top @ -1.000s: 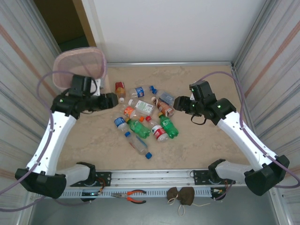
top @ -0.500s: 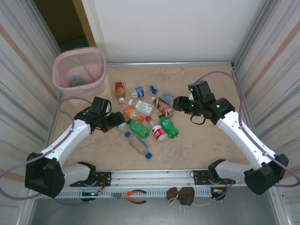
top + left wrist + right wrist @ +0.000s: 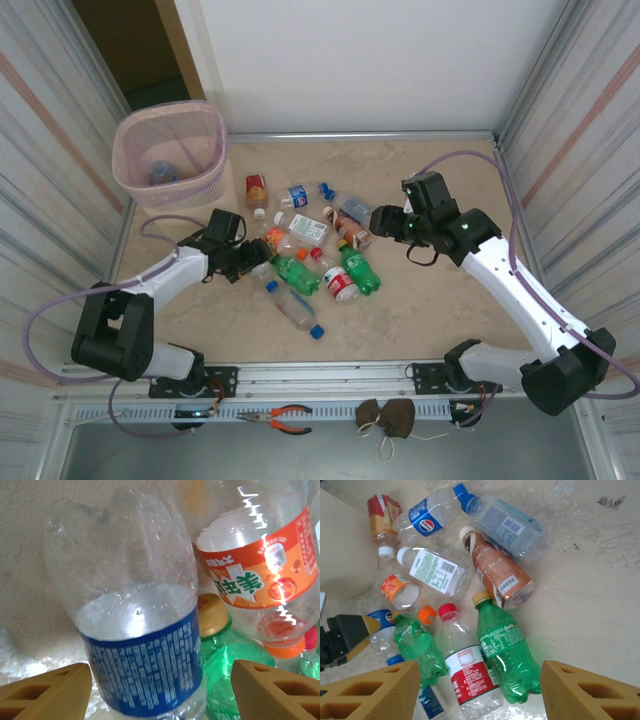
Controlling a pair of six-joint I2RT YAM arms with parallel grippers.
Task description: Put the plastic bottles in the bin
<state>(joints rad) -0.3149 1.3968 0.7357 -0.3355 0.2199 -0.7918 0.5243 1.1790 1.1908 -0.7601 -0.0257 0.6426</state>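
About a dozen plastic bottles point(image 3: 312, 252) lying clustered on the counter point(image 3: 450, 300), my left hand point(image 3: 160, 690) spread, straddling a blue-labelled bottle point(image 3: 145, 655), my right hand point(image 3: 480, 692) hovering spread above the pile, bin point(image 3: 172, 186) standing far left.

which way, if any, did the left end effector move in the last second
Yes. In the top view the left end effector has dropped toward the near edge, closer to the red-label bottle.

Left arm point(image 3: 175, 272) and right arm point(image 3: 510, 285): white shells, black joints, small green lights, looping lilac cables point(image 3: 455, 156); tan fingers point(image 3: 375, 690) with triangular cut-outs.
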